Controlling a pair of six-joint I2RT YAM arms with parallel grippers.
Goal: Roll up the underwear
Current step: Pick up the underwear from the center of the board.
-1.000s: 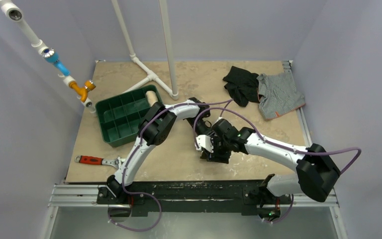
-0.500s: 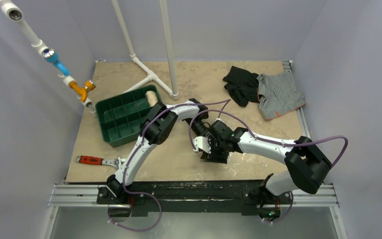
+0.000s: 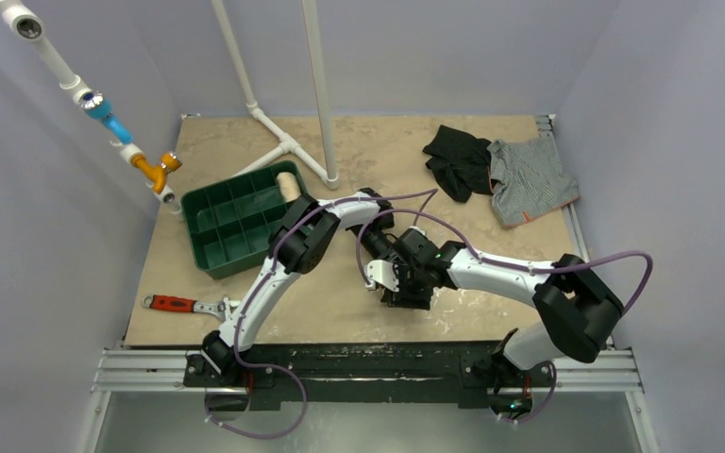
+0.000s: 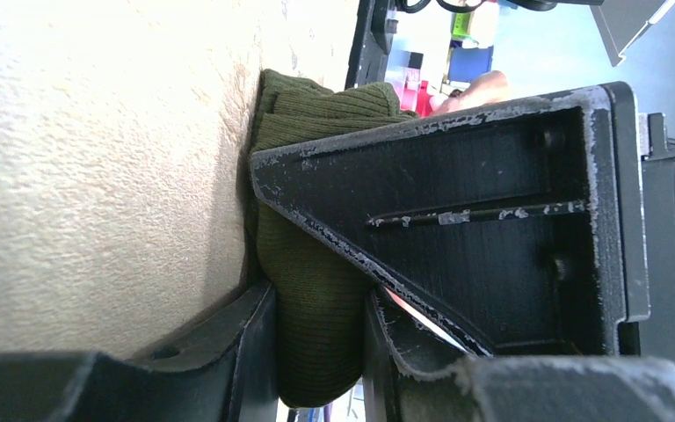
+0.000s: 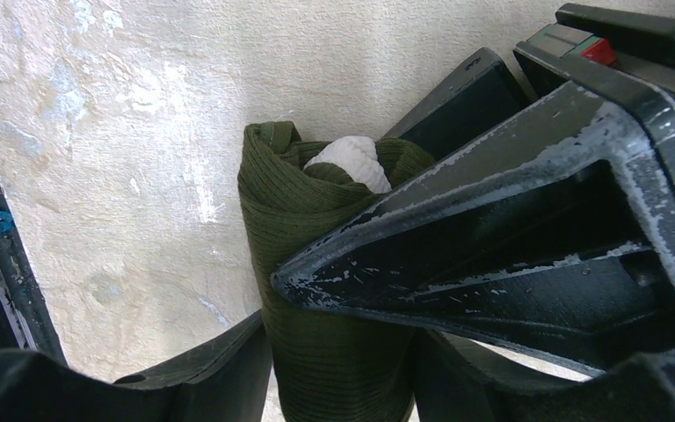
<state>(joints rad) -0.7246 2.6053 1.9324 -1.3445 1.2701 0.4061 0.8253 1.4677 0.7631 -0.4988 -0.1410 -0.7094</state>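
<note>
The underwear is a tight dark olive roll, lying on the table, with a bit of cream waistband (image 5: 352, 160) showing at one end. In the left wrist view the roll (image 4: 312, 290) is squeezed between my left gripper's (image 4: 316, 347) fingers. In the right wrist view the same roll (image 5: 312, 352) is squeezed between my right gripper's (image 5: 343, 374) fingers. In the top view the left gripper (image 3: 387, 253) and the right gripper (image 3: 402, 283) meet at the table's near middle, and they hide the roll.
A green compartment tray (image 3: 231, 222) with a cream roll (image 3: 289, 181) in one corner stands at the left. A black garment (image 3: 458, 160) and a grey striped garment (image 3: 531, 179) lie at the back right. A red-handled wrench (image 3: 184, 304) lies front left. A white pipe frame (image 3: 288, 146) stands at the back.
The right arm's elbow has swung inward to the left, and the right gripper has moved slightly down with the roll held between both grippers.
</note>
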